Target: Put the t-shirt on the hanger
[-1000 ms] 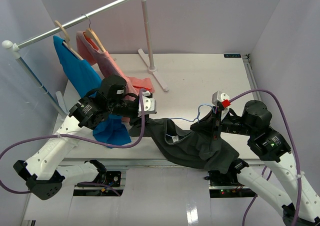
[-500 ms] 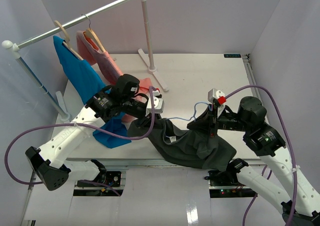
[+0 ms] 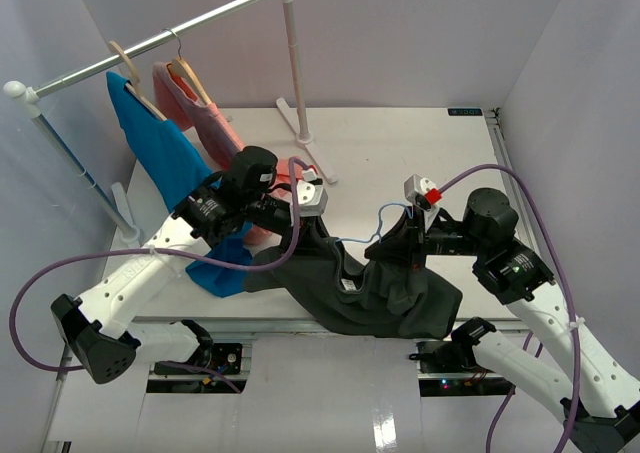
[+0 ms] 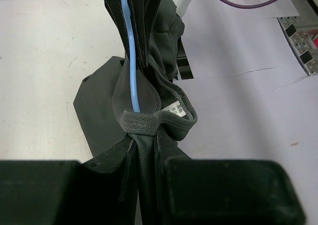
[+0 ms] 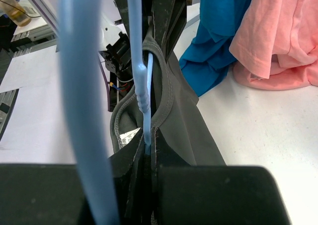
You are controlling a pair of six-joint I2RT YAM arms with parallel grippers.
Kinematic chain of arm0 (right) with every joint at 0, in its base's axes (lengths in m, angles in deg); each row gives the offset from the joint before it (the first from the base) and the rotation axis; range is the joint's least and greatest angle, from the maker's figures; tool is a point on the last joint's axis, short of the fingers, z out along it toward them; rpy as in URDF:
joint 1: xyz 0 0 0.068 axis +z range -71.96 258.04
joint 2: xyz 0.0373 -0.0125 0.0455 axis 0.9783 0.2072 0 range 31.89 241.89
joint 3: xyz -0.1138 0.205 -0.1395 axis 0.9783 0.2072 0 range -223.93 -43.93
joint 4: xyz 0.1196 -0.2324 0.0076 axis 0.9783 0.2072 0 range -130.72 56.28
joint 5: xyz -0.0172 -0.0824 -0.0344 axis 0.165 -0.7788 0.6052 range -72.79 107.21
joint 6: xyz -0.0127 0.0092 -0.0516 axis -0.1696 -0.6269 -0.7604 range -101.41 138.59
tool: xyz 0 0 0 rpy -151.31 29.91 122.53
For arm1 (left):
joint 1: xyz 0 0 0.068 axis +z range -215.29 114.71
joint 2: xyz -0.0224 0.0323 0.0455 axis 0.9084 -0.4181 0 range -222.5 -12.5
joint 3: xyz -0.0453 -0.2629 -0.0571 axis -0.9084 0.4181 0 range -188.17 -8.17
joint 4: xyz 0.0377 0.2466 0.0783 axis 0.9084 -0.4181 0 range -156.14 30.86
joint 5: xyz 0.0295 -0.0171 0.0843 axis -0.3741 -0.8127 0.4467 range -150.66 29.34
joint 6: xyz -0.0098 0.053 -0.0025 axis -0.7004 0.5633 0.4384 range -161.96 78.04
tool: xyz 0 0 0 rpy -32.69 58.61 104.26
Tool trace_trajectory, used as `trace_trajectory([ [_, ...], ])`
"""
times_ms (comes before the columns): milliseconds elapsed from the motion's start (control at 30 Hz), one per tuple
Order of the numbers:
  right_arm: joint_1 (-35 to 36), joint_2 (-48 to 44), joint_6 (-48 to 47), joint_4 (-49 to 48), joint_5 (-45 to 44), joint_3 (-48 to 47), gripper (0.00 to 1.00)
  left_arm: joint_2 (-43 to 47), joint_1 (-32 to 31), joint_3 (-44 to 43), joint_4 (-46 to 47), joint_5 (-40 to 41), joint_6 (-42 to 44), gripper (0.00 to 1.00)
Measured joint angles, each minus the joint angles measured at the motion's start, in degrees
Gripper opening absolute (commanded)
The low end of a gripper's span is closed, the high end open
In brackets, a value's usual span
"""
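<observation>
1. T-shirt (image 3: 390,298), dark charcoal-grey soft cloth, seen from above. It is stretched between the two grippers above the white table (image 3: 400,153), nearer the arms than the grey clothes rail (image 3: 150,45) and to its right. Its long axis runs left to right along the table's near edge. The left gripper (image 3: 300,225) pinches the left side of its collar. The right gripper (image 3: 403,251) is clamped near the right side of its neck opening. The thin light-blue wire hanger (image 3: 365,239) runs between them, its curved hook rising beside the right gripper. A small white neck label (image 3: 347,284) shows, too small to read. A bright blue garment (image 3: 160,153) and a salmon-pink garment (image 3: 215,123) hang from the rail. A second ago the left jaws stood wider. Since then the left gripper has moved rightward and nearer the arm bases, the right one mainly leftward toward the rail. The shirt's left flap now spreads over the foot of the blue garment.

2. Left wrist view. The left gripper (image 4: 149,175) has its fingers (image 4: 228,190) closed narrowly on a gathered fold of the t-shirt (image 4: 99,96). The hanger (image 4: 130,51) wire runs straight down the view and enters the ribbed collar (image 4: 141,123). The label (image 4: 177,111) carries grey print that cannot be read.

3. Right wrist view. The right gripper (image 5: 147,170) is fully closed, its fingers (image 5: 218,195) pinching the hanger (image 5: 141,76) wire together with folds of the t-shirt (image 5: 184,115). The label (image 5: 130,134) sits inside the neck opening. The blue garment (image 5: 218,26) and pink garment (image 5: 278,36) lie beyond.
</observation>
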Motion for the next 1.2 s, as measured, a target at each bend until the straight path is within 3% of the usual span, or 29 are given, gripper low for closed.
trace_trajectory([
  [100, 0.0, 0.5, 0.5, -0.6, 0.1, 0.0, 0.08, -0.8, 0.0, 0.2, 0.0, 0.0, -2.4, 0.2],
  [133, 0.0, 0.5, 0.7, -0.7, 0.0, 0.0, 0.08, -1.2, 0.0, 0.2, 0.0, -0.1, -2.9, 0.06],
  [167, 0.0, 0.6, 0.8, -1.0, -0.2, 0.0, 0.08, -1.7, 0.0, 0.2, -0.1, -0.1, -3.2, 0.0],
  [433, -0.1, 0.4, -0.1, 0.0, -3.4, 0.3, 0.15, -3.2, 0.0, 0.2, 0.8, 4.1, -7.3, 0.0],
  [600, -0.1, 0.2, -1.9, 0.3, -6.8, 0.3, 0.32, -1.5, -0.3, 1.8, 3.2, 8.0, -10.0, 0.0],
  [767, -0.1, -0.2, -3.4, 1.7, -9.6, 0.3, 0.39, 3.0, -0.5, 5.9, 6.1, 11.9, -12.5, 0.0],
  [1067, -0.1, -1.9, -4.5, 3.8, -13.7, 0.2, 0.62, 9.6, -0.5, 9.1, 9.1, 17.9, -15.2, 0.0],
  [1200, -0.1, -3.0, -4.5, 6.0, -18.2, -0.2, 0.63, 11.5, -0.5, 10.8, 9.7, 22.4, -16.6, 0.0],
])
